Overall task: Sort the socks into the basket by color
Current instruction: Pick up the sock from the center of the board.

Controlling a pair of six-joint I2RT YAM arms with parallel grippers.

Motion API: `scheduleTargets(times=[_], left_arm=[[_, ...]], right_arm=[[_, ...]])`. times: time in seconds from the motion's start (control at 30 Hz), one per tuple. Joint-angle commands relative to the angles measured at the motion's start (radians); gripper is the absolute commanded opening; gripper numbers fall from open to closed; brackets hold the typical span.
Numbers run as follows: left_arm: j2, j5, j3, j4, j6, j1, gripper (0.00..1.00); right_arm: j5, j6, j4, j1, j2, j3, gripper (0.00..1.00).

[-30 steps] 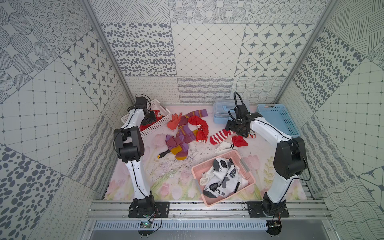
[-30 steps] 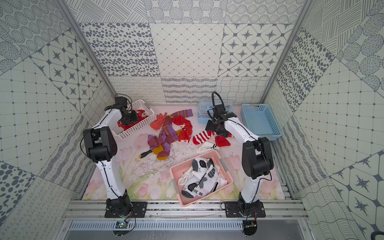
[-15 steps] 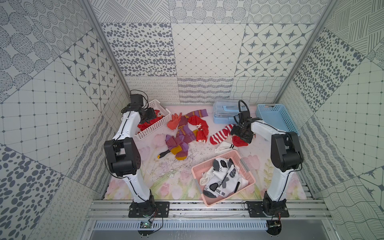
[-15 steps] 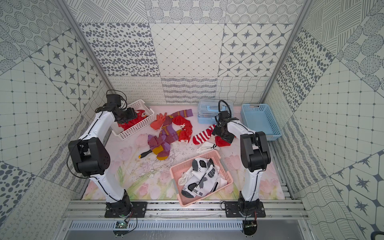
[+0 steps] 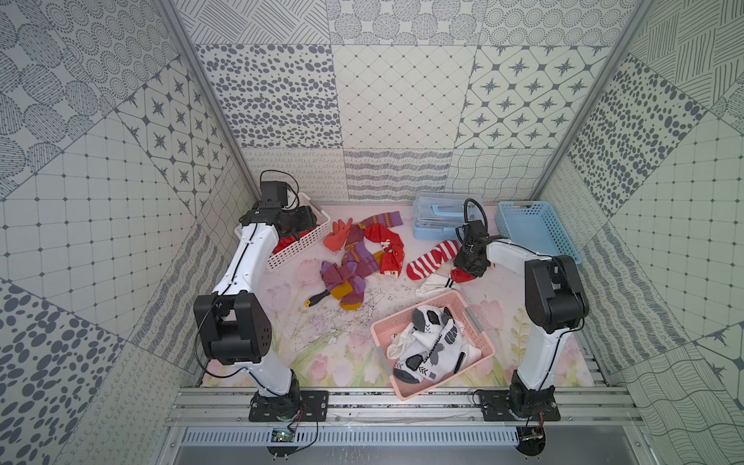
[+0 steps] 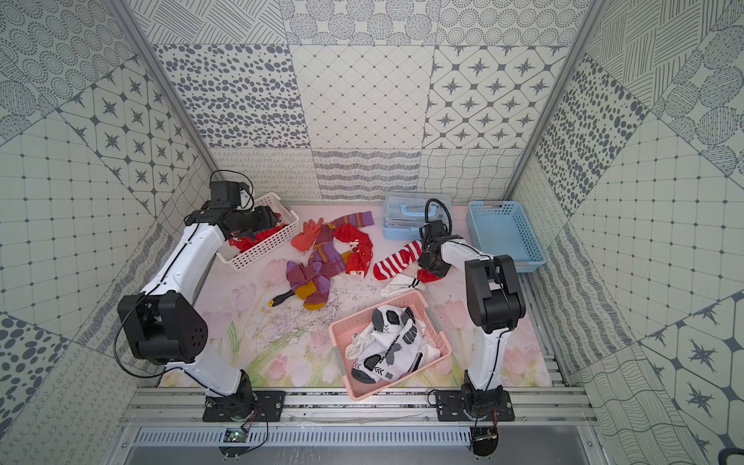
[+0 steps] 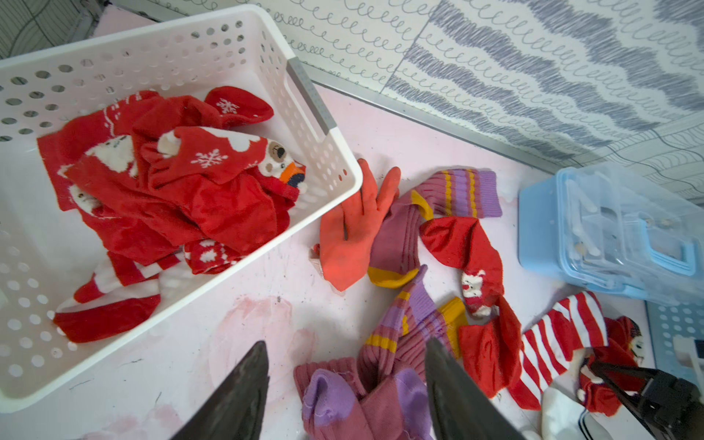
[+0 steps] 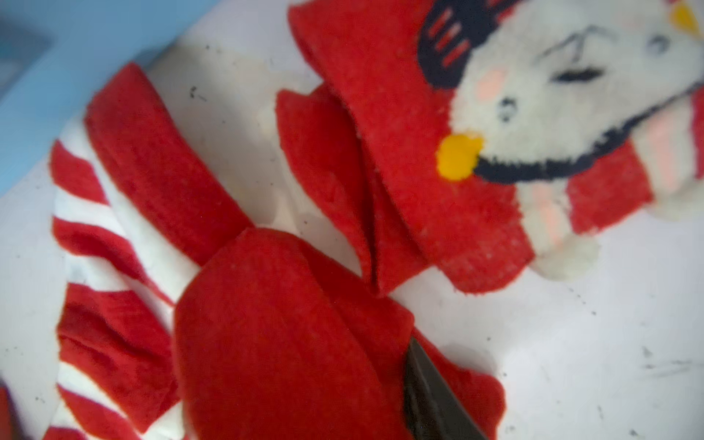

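Pinching a red sock (image 8: 289, 343), the right gripper (image 5: 469, 269) has closed; left gripper (image 7: 343, 388) gapes empty.

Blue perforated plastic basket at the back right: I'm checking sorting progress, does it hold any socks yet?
No, in a top view the blue perforated plastic basket shows only its bare floor, no sock inside.

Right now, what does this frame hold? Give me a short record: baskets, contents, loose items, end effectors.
white basket: red socks
pink basket: white socks
blue basket: looks empty
loose on table: purple socks, striped sock, orange glove
left end effector: open, empty, over the white basket
right end effector: at a red sock beside the striped sock; grip unclear
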Motion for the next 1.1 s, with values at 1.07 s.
scheduleTargets(times=[1.07], left_arm=[[-0.099, 0.144, -0.256, 0.361, -0.076, -0.532, 0.67]], right_arm=[[-0.217, 0.028, 0.001, 0.202, -0.396, -0.004, 0.0]])
